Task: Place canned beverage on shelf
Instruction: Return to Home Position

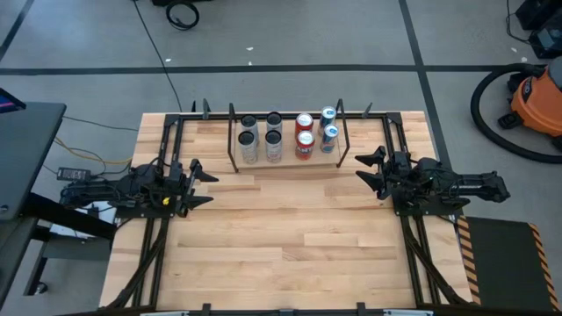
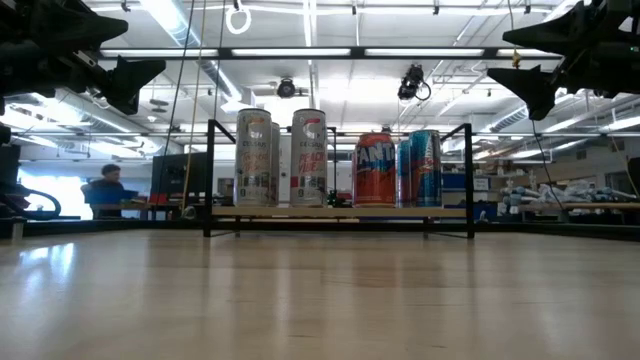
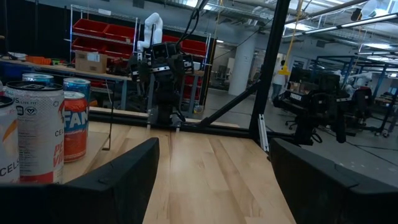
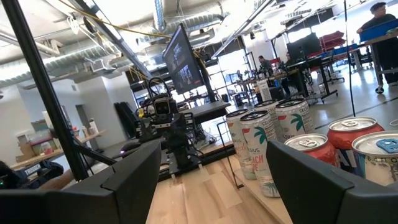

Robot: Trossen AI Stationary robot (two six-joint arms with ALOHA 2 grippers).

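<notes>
Wood table [image 1: 290,246]; shelf [image 2: 340,212] w/ cans [image 1: 304,140]; L gripper [image 1: 213,188], R gripper [image 1: 359,169] agape, empty; lab [image 2: 560,190] behind.

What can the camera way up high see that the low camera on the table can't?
Only the high view shows the can tops in two rows on the shelf: four white cans, two orange cans and two blue cans. It also shows an orange vacuum on the floor. Only the low view shows the cans' sides straight on, like the Fanta label, and a person far off in the room. Both show the shelf, the cans, and the left gripper and right gripper, both open.
</notes>
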